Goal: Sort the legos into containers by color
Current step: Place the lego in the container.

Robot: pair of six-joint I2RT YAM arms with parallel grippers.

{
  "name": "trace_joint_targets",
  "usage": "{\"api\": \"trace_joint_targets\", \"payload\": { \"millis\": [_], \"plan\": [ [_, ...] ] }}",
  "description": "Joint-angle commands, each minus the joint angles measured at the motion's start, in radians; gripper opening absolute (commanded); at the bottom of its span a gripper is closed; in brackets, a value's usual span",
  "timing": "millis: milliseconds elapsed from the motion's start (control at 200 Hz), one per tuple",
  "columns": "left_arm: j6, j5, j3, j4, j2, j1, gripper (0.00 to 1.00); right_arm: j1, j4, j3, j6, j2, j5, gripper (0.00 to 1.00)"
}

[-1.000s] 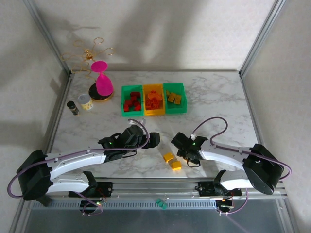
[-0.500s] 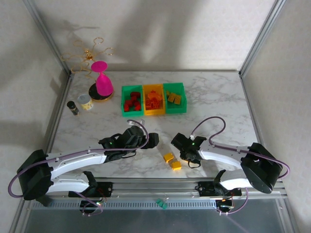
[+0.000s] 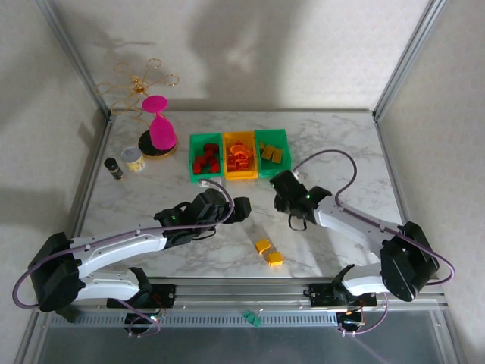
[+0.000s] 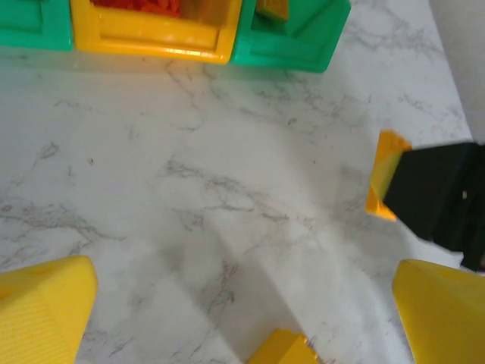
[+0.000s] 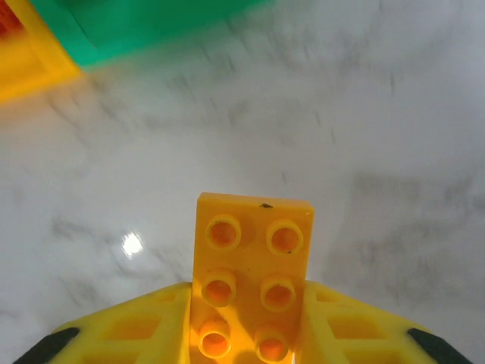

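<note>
My right gripper [image 3: 283, 185] is shut on a yellow six-stud brick [image 5: 254, 243], held flat between its yellow fingers [image 5: 129, 334] above the marble, just short of the right green bin [image 3: 273, 154] with yellow bricks in it. Left of that bin stand the yellow-orange bin [image 3: 239, 156] with orange bricks and the left green bin [image 3: 202, 158] with red bricks. Two loose yellow bricks [image 3: 263, 246] [image 3: 275, 258] lie on the table near the front. My left gripper [image 3: 242, 208] [image 4: 244, 284] hovers open above the marble, one yellow brick [image 4: 284, 349] at the bottom edge of its view.
A pink hourglass-shaped object [image 3: 160, 130], a small white jar [image 3: 135, 159] and a dark jar [image 3: 114, 168] stand at the back left. Metal frame posts rise at both back corners. The right arm's cable [image 3: 333, 163] loops over the table's right half.
My right gripper has carried the yellow brick away from the two loose bricks and back toward the bins. The left gripper has shifted slightly.
</note>
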Motion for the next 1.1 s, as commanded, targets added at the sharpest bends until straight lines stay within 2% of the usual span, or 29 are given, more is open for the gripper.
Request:
{"api": "trace_joint_targets", "payload": {
  "millis": [0, 195, 345, 481, 591, 676, 826, 1096],
  "plan": [
    [0.009, -0.048, 0.047, -0.009, 0.006, 0.022, 1.00, -0.054, 0.102, 0.093, -0.179, 0.076, 0.033, 0.35],
    [0.010, -0.058, 0.070, 0.004, 0.001, 0.089, 1.00, -0.134, 0.267, 0.275, -0.336, 0.287, -0.035, 0.35],
    [0.010, -0.066, 0.081, -0.004, -0.008, 0.126, 1.00, -0.191, 0.242, 0.492, -0.396, 0.496, -0.034, 0.35],
    [0.007, -0.072, 0.070, -0.004, -0.020, 0.145, 1.00, -0.215, 0.233, 0.602, -0.417, 0.614, -0.036, 0.36],
    [0.009, -0.073, 0.060, 0.002, -0.026, 0.154, 1.00, -0.235, 0.226, 0.672, -0.443, 0.685, -0.045, 0.41],
    [0.013, -0.067, 0.061, 0.004, -0.024, 0.164, 1.00, -0.245, 0.197, 0.737, -0.461, 0.729, -0.041, 0.50],
    [0.015, -0.066, 0.064, -0.008, -0.038, 0.167, 1.00, -0.244, 0.199, 0.739, -0.473, 0.685, -0.057, 0.57],
    [0.010, -0.044, 0.026, -0.031, -0.068, 0.157, 1.00, -0.198, 0.176, 0.508, -0.450, 0.452, -0.111, 0.63]
  ]
}}
